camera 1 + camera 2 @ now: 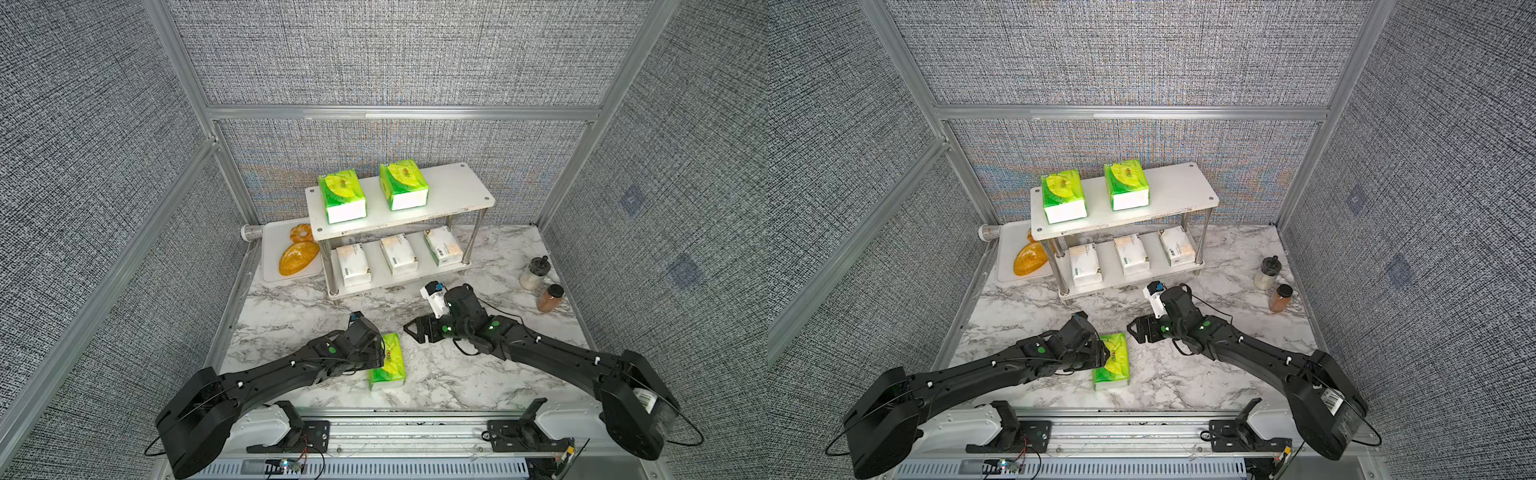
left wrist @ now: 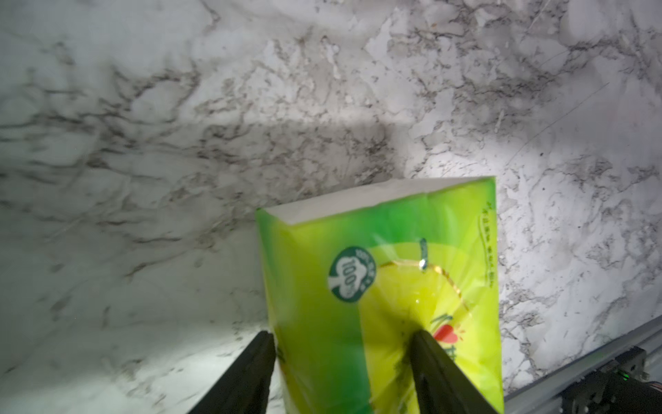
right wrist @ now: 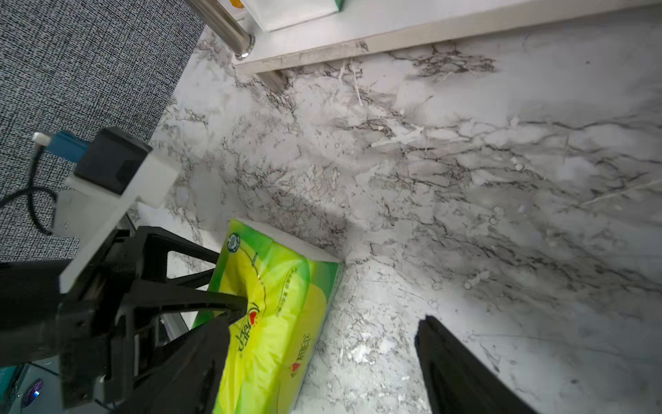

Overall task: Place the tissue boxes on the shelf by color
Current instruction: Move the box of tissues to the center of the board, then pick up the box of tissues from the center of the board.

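— Where is the third glossy green-and-yellow soft tissue pack [image 1: 390, 365]?
— Flat on the veined marble-look tabletop [image 1: 457, 374], near the front edge. The left gripper [image 2: 342, 333] pinches it: one black finger against its long side, the other dug into the top, puckering the film.
— And the right gripper [image 3: 324, 322]?
— Jaws wide, nothing between them, near the pack's far end.
— The white two-tier board shelf [image 1: 457, 187] on chrome legs?
— Two green packs [image 1: 341, 195] [image 1: 403, 185] sit above, three white-beige packs [image 1: 353, 264] [image 1: 398, 253] [image 1: 444, 245] below.

Shelf [image 1: 457, 191]: green packs [image 1: 342, 195] [image 1: 403, 184] above, white packs [image 1: 353, 264] [image 1: 398, 253] [image 1: 444, 245] below — third green pack [image 1: 395, 365] lies off-shelf.
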Controlling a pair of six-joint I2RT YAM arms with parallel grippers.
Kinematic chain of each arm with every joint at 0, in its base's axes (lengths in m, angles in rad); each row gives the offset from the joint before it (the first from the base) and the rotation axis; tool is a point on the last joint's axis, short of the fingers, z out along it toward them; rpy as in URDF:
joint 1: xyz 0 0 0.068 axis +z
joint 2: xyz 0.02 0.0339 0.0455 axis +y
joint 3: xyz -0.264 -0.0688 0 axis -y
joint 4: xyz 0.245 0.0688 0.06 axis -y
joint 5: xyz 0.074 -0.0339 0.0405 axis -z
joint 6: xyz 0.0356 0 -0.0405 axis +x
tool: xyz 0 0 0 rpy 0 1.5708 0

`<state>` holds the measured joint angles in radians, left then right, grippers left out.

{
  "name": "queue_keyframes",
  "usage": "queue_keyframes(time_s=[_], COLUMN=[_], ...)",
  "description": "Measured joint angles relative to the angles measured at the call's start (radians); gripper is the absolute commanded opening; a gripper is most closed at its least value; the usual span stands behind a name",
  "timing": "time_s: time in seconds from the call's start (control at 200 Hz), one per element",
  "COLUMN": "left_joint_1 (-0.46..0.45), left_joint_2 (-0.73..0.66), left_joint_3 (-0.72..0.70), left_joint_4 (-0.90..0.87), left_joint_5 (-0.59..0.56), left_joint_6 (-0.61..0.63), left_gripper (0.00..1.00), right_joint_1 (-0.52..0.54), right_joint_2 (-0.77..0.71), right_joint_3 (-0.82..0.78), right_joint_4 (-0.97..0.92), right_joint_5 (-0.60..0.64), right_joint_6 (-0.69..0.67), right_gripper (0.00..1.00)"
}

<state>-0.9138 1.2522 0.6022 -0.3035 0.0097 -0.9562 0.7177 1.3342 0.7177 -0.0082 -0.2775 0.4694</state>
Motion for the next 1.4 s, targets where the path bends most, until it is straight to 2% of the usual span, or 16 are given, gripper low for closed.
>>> queue_keyframes(time_s=[0.18, 0.365, 0.546, 0.746, 0.921, 1.101, 1.401], left_joint_1=[-0.038, -0.068, -0.078, -0.077, -0.077, -0.077, -0.077], left_joint_2=[0.164, 0.332, 0.438, 0.433, 0.369, 0.435, 0.479], left_joint_3=[0.13, 0.252, 0.313, 0.375, 0.412, 0.486, 0.472], left_joint_4=[0.065, 0.148, 0.252, 0.219, 0.143, 0.098, 0.041], left_joint_5=[-0.009, -0.045, -0.08, -0.123, -0.165, -0.133, -0.135], left_joint_6=[-0.026, -0.106, -0.198, -0.225, -0.166, -0.085, -0.042], left_gripper=[0.64, 0.57, 0.57, 0.63, 0.63, 0.59, 0.49], right_joint_1=[-0.044, -0.134, -0.206, -0.25, -0.267, -0.286, -0.299], right_joint_2=[-0.009, -0.068, -0.11, -0.096, -0.082, -0.075, -0.089], right_joint_3=[-0.068, -0.156, -0.196, -0.206, -0.206, -0.214, -0.257], right_joint_4=[0.05, 0.065, 0.065, 0.065, 0.074, 0.098, 0.134], right_joint_5=[-0.016, -0.034, -0.056, -0.087, -0.102, -0.121, -0.15], right_joint_6=[0.028, 0.054, 0.068, 0.068, 0.068, 0.074, 0.104], right_gripper=[0.89, 0.9, 0.91, 0.91, 0.91, 0.91, 0.91])
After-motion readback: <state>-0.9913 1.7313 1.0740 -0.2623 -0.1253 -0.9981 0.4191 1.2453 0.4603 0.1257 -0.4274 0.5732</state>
